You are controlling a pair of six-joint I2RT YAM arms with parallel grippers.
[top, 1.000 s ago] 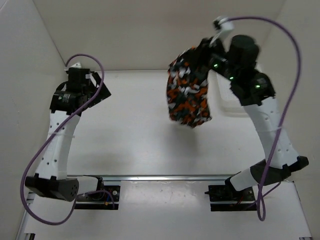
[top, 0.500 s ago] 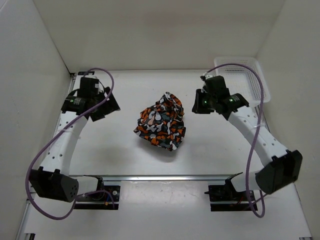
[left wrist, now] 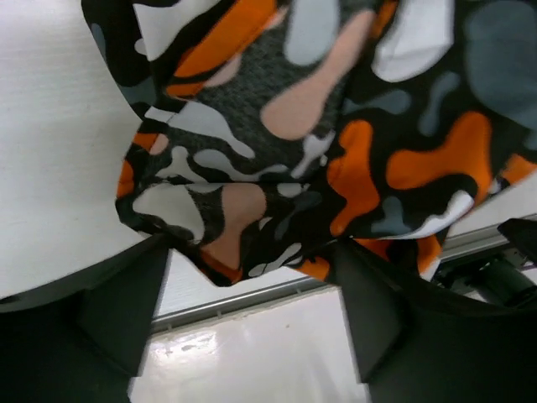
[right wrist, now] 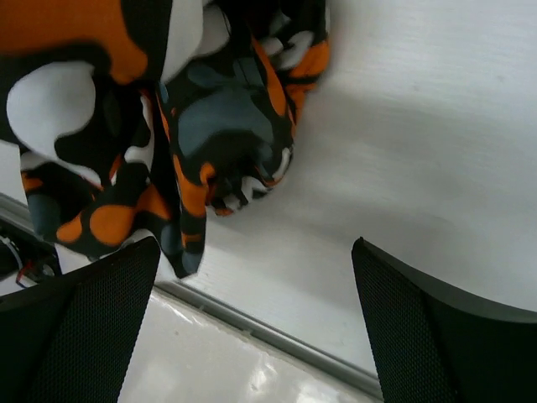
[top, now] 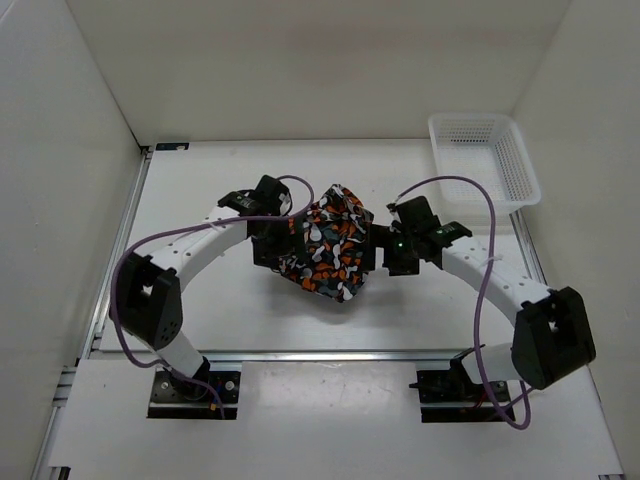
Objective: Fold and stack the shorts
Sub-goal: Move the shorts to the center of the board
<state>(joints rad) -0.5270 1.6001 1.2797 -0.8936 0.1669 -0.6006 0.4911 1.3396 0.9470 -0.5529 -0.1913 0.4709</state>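
Observation:
The shorts [top: 326,242], printed in orange, white, black and grey blotches, lie in a crumpled heap in the middle of the table. My left gripper [top: 279,240] is at the heap's left side and my right gripper [top: 376,250] at its right side. In the left wrist view the shorts [left wrist: 294,126] fill the upper frame, their lower edge reaching the tips of the left gripper [left wrist: 252,294], which is open. In the right wrist view the shorts [right wrist: 151,109] lie at the upper left, and the right gripper [right wrist: 256,290] stands wide open over bare table, holding nothing.
A white mesh basket [top: 487,152] stands at the back right corner. White walls close the table on the left, back and right. A metal rail [top: 320,353] runs along the near edge in front of the arm bases.
The right gripper, which held the shorts in the air, has let them drop onto the table and opened wide. Both arms have since swung in to either side of the heap.

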